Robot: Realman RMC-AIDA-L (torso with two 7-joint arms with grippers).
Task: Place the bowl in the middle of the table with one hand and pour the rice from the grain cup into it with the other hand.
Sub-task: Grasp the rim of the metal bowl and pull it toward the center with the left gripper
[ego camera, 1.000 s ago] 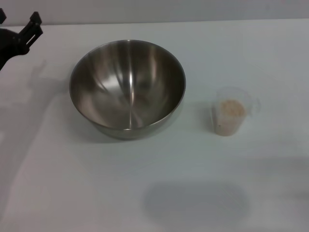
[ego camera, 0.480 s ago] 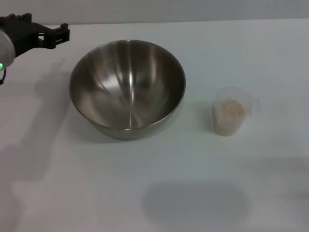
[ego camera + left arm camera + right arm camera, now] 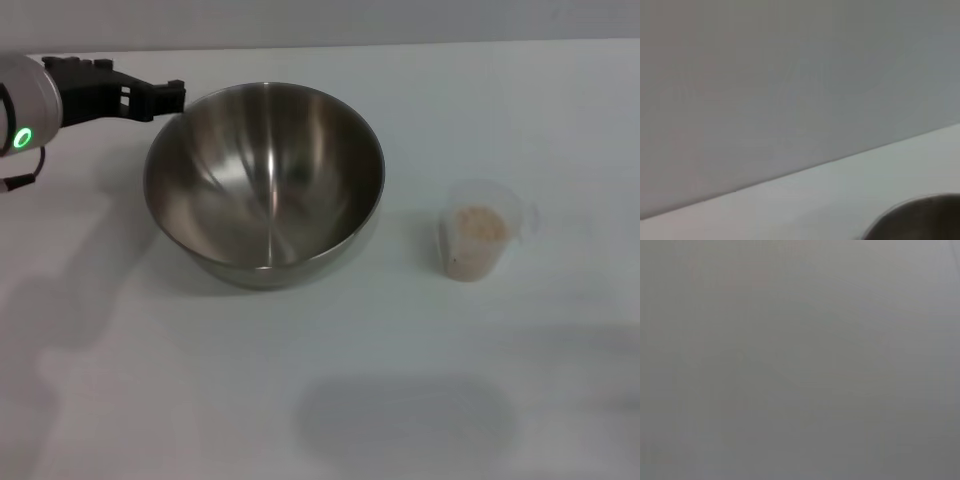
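Stainless-steel bowl [image 3: 264, 180] sits left of table [image 3: 330, 400] centre, empty; the grain cup [image 3: 478, 238] of rice [image 3: 478, 222] stands well apart to its right. The left gripper [image 3: 176, 98] reaches its far-left rim, finger spacing unclear; it should straddle the rim squarely before closing, as thin steel slips

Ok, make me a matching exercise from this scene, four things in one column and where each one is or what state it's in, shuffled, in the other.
Things:
1. shiny stainless-steel mixing bowl
2. clear plastic grain cup
3. beige rice
4. black left gripper

Places or states:
A. inside the cup
B. at the bowl's far left rim
C. empty, near the table's middle
D. upright, right of the bowl

Pairs: 1-C, 2-D, 3-A, 4-B
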